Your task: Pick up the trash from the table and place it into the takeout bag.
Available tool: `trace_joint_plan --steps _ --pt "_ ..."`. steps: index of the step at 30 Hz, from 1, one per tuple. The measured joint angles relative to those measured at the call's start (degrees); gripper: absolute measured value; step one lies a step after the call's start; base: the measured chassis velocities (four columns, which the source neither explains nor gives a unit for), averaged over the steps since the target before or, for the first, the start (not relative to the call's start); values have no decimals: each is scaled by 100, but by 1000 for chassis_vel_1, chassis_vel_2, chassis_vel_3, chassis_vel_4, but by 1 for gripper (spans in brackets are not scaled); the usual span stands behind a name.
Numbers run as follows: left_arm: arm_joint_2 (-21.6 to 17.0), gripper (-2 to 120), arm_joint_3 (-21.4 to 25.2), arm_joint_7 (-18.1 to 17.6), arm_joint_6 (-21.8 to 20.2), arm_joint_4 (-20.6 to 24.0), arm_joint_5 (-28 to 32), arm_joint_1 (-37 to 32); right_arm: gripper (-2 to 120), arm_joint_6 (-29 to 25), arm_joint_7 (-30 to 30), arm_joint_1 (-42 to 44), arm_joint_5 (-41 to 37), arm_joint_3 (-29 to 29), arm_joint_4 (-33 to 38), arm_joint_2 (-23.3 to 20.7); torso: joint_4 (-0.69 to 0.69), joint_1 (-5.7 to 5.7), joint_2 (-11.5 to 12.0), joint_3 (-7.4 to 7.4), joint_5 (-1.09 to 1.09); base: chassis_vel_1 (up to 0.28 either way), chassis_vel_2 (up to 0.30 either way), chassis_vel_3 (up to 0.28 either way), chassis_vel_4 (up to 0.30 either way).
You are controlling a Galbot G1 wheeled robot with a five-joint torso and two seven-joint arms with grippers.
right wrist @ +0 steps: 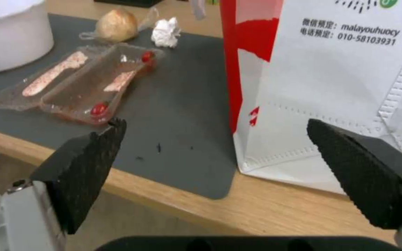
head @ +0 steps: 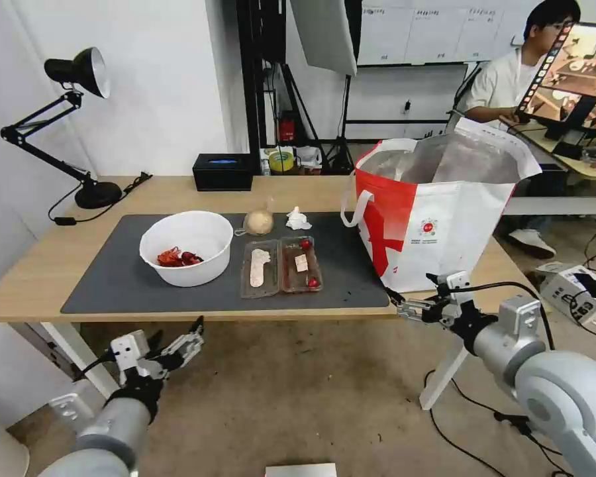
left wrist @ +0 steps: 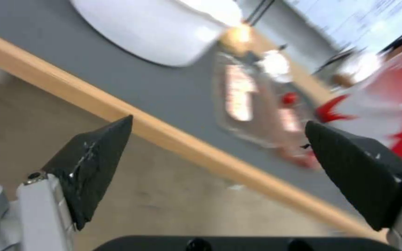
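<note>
**Trash all on the mat, both claws spread above tabletop height**

Trash sits in a cluster mid-mat: white bowl (head: 187, 255) with red scraps on the left, clear hinged tray (head: 281, 266) lying open just right of it, beige wrapped lump (head: 259, 222) and crumpled tissue (head: 298, 219) behind the tray. None of them touch the takeout bag (head: 437, 212), which stands upright at the right end of the tabletop (head: 26, 278), mouth open, foil lining visible, front corner overlapping the dark grey mat (head: 112, 281).

Left claw (head: 191, 339) is in front of the near edge, roughly in line with the bowl, fingers spread, holding nothing. Right claw (head: 404, 306) is higher than the near edge just beside the bag's lower front corner, also spread and empty.

Surroundings: black desk lamp (head: 79, 119) at the far left corner, black tissue box (head: 222, 171) at the back edge, bare concrete-looking floor under the tabletop.

Left wrist view is motion-blurred; tray contents unreadable there. Bag interior below the rim is hidden in the head view.
</note>
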State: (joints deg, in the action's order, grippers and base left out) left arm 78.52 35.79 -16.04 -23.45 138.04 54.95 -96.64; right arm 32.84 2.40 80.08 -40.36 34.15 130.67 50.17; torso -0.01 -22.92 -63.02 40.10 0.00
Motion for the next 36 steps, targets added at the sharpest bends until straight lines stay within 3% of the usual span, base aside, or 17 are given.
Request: trace_joint_plan --steps 2,3,6,10,17,36 --pt "-12 100 -150 -303 129 15 923 163 100 -164 34 -60 -18 -68 -35 23 0 0 0 0 0 0 0 0 0" --pt "-12 100 -150 -303 129 15 923 163 100 -164 34 -60 -18 -68 -35 23 0 0 0 0 0 0 0 0 0" --pt "54 100 -349 -557 353 140 1747 245 100 -444 86 -284 -67 -346 -144 26 1 0 0 0 0 0 0 0 0" --pt "78 100 -496 -578 471 114 1875 338 100 -598 113 -335 -67 -476 -204 33 3 0 0 0 1 0 0 0 0" --pt "133 100 -903 -754 805 -301 2145 791 100 -851 121 -293 -36 -522 -287 50 0 0 0 0 0 0 0 0 0" --pt "195 100 -1376 -1016 942 -923 2258 1496 100 -1038 51 -279 115 -625 -445 150 1 0 0 0 0 0 0 0 0"
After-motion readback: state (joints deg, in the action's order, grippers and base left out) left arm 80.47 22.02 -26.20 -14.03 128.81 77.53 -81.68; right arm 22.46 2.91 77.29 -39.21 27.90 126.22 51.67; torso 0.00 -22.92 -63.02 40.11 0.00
